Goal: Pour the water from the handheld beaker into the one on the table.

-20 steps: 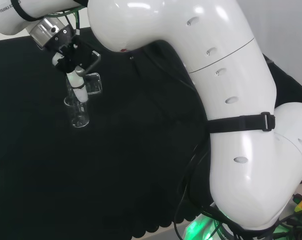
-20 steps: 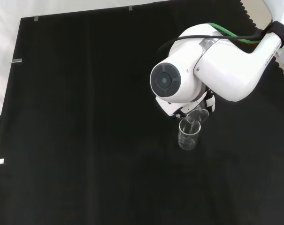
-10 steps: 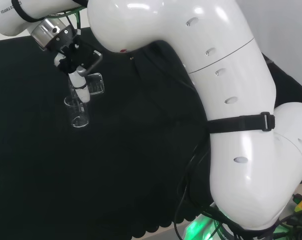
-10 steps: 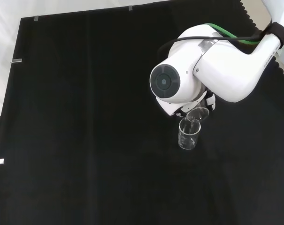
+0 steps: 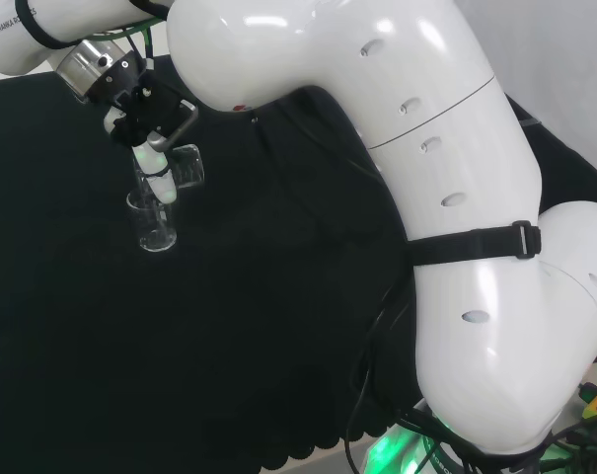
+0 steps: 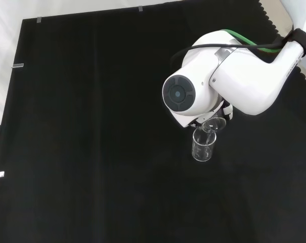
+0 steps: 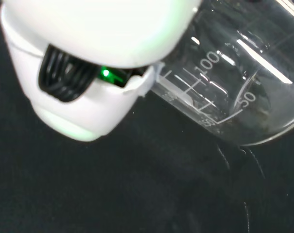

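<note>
- Head view: the hand [image 5: 152, 123] grips a tilted clear beaker [image 5: 185, 166] above an upright beaker on the cloth [image 5: 154, 219].
- Front view: the held beaker's rim [image 6: 214, 124] lies just over the standing beaker [image 6: 203, 146], below the arm's white link [image 6: 193, 96].
- Wrist view: a finger [image 7: 83, 97] presses the tilted beaker's graduated wall [image 7: 224, 87].

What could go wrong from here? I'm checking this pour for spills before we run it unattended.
1. The held beaker is tipped over the standing beaker, whose mouth is narrow. If its lip drifts off that rim, water may land on the black cloth.
2. The hand works very close to the standing beaker. Lowering further might knock it over.
3. Both are clear glass, so the water level is hard to judge; overfilling could go unnoticed.
</note>
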